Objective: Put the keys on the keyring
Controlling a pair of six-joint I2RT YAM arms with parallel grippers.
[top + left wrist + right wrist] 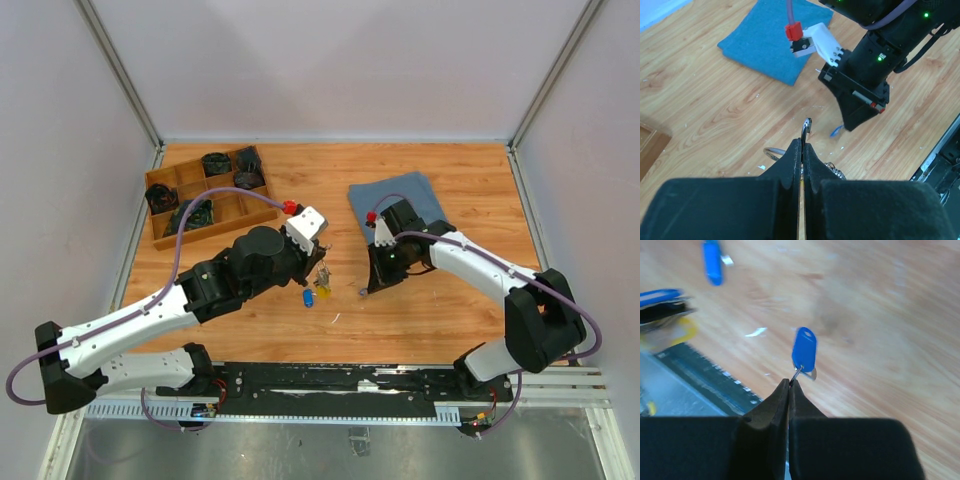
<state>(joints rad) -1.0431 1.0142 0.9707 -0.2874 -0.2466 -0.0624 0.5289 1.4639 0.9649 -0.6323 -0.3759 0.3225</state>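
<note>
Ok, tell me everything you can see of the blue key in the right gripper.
The blue-headed key has a glossy plastic head, an elongated oval with a small hole near its far end. Its thin metal end is pinched between the shut fingertips of the right gripper, so the head sticks out beyond them over the wooden table; contact with the wood is unclear.

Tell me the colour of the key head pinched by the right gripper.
Bright blue; the key shows best in the right wrist view.
</note>
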